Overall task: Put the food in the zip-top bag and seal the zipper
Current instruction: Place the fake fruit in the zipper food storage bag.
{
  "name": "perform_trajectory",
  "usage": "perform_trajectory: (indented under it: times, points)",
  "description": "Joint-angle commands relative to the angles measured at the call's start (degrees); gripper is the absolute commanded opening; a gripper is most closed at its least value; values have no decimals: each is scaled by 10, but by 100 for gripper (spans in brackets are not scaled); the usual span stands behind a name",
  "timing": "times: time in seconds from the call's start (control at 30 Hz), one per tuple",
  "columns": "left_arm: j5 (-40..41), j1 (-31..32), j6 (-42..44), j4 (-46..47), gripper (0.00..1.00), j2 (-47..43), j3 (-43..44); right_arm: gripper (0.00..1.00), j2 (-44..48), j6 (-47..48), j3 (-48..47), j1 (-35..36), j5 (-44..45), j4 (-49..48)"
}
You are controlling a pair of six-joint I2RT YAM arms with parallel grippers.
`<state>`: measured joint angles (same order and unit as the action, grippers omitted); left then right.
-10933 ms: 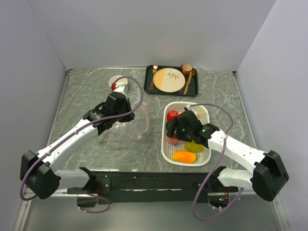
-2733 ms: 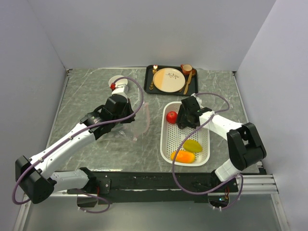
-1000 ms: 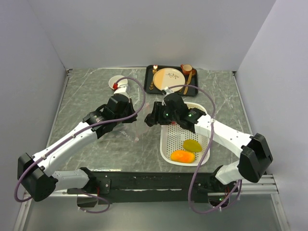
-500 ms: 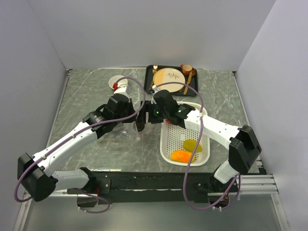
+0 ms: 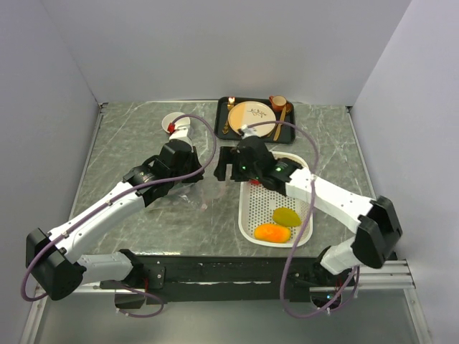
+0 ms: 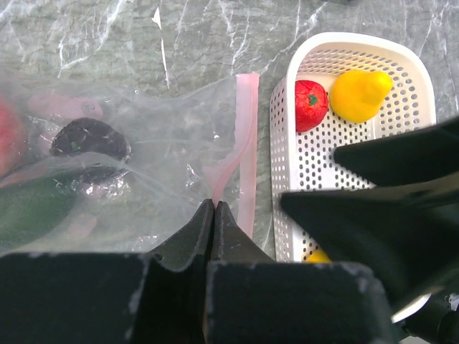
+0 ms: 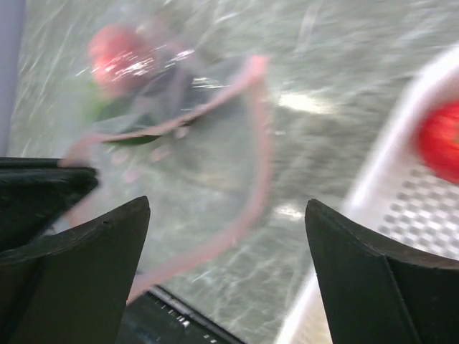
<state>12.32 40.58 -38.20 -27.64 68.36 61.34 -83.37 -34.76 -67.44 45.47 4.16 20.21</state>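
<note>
The clear zip-top bag [image 6: 150, 150] lies left of the white basket, with its pink zipper [image 6: 247, 136] facing the basket. It holds a dark avocado [image 6: 90, 136], a green piece [image 6: 29, 208] and a red piece [image 7: 118, 54]. My left gripper [image 6: 214, 205] is shut on the zipper's upper lip and shows in the top view [image 5: 192, 183]. My right gripper [image 5: 225, 173] is open and empty, hovering between bag mouth and basket [image 7: 226, 215]. A red tomato [image 6: 310, 104] and a yellow piece [image 6: 358, 93] lie in the basket, along with an orange piece [image 5: 273, 232] and a yellow-green piece [image 5: 287, 216].
The white perforated basket [image 5: 247, 215] stands right of the bag. A black tray [image 5: 222, 132] with a plate, cutlery and a cup is at the back. A small white dish [image 5: 171, 120] sits at the back left. Grey walls enclose the table.
My right gripper reached left to the bag's mouth, then drew back a little toward the basket, open and empty. The left gripper has kept its hold on the zipper.
</note>
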Motion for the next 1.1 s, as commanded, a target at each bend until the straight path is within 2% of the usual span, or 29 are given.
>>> perform_trajectory:
  times: [0.0,0.17,0.3,0.5,1.07]
  points:
    - [10,2,1,16,1,-17,1,96,86,-15,48,-38,101,14]
    - [6,2,1,19,1,-14,-1,96,98,-29,84,-108,90,31]
    - [-5,2,1,29,1,-7,-3,96,66,4,79,-144,81,63]
    - [-5,2,0,21,1,0,4,91,14,43,78,-185,30,62]
    - [-4,2,2,7,1,-4,12,88,-100,73,21,-195,8,40]
